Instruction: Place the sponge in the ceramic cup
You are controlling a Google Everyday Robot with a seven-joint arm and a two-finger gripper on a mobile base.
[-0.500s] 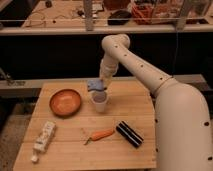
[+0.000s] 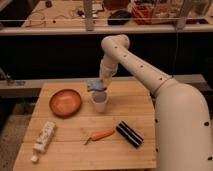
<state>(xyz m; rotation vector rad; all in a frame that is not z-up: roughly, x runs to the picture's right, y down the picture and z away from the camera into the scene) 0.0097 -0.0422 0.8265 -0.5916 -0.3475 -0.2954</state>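
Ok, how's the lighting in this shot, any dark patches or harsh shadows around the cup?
Camera view: light falls evenly on the wooden table, with only faint shadows near the ceramic cup. The space behind the table is nearly black, while the far bench is bright. The gripper, just above the cup with the sponge at its side, is set against that dark area.

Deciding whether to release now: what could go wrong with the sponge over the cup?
The sponge sits beside the gripper, just above the ceramic cup, and overhangs its rim on the orange bowl side. If released here, it may fall onto the table instead. It looks about as wide as the cup's mouth, so it could lodge on the rim. Pushing down off-centre might tip the cup.
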